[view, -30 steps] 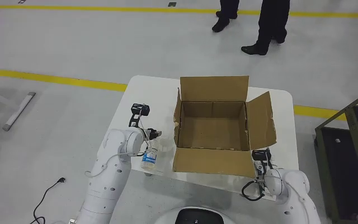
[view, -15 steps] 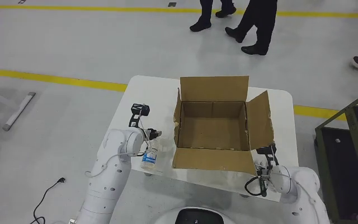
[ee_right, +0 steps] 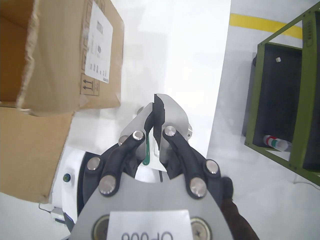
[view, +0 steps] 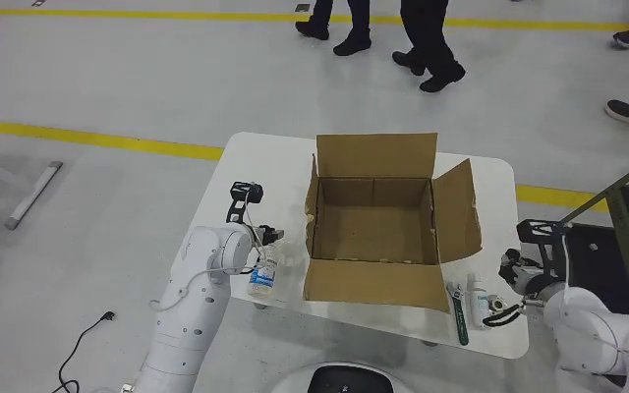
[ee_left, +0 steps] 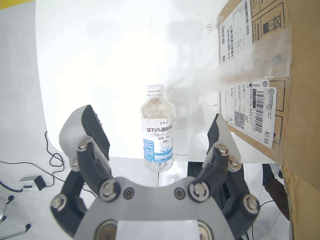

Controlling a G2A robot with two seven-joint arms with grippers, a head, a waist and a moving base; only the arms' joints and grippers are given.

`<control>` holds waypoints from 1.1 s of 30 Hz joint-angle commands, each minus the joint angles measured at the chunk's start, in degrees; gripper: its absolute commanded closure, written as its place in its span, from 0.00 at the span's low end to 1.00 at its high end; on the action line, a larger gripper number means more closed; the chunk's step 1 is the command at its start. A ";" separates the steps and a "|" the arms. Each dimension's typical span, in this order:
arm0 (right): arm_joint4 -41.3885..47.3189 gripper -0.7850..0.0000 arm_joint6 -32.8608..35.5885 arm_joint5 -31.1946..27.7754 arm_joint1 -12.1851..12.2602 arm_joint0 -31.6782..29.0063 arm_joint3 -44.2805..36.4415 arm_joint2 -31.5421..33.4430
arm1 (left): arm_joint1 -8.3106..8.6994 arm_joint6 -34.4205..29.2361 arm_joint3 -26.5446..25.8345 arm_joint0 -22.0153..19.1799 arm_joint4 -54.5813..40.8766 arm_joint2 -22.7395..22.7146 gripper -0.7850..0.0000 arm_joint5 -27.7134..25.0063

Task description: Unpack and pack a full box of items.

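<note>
My left hand (ee_left: 155, 119) hangs spread over the bottle (ee_left: 157, 136), which lies at the table's (ee_left: 100, 51) near edge beside the box (ee_left: 262, 51). It seems light, slippery and easily dented, so I would grip its labelled middle.

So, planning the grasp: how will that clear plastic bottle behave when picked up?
The clear plastic bottle lies on its side, so a nudge may roll it. Its base seems to overhang the table edge, so it could fall. Thin walls probably dent under squeezing.
</note>
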 commanded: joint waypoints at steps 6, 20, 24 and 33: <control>1.85 1.00 0.01 1.07 0.03 0.01 -0.05 1.02 | 0.00 0.00 0.00 0.00 0.00 0.00 0.00 0.00; 28.37 1.00 -27.24 -3.59 -0.94 -4.18 0.49 6.75 | 0.00 0.00 0.00 0.00 0.00 0.00 0.00 0.00; 36.58 1.00 -29.16 -8.62 -0.77 -5.59 1.40 9.18 | 0.00 0.00 0.00 0.00 0.00 0.00 0.00 0.00; 36.57 1.00 -28.90 -8.95 -0.62 -5.94 1.33 9.69 | 0.12 -0.22 0.84 0.88 -0.03 0.69 0.00 -2.40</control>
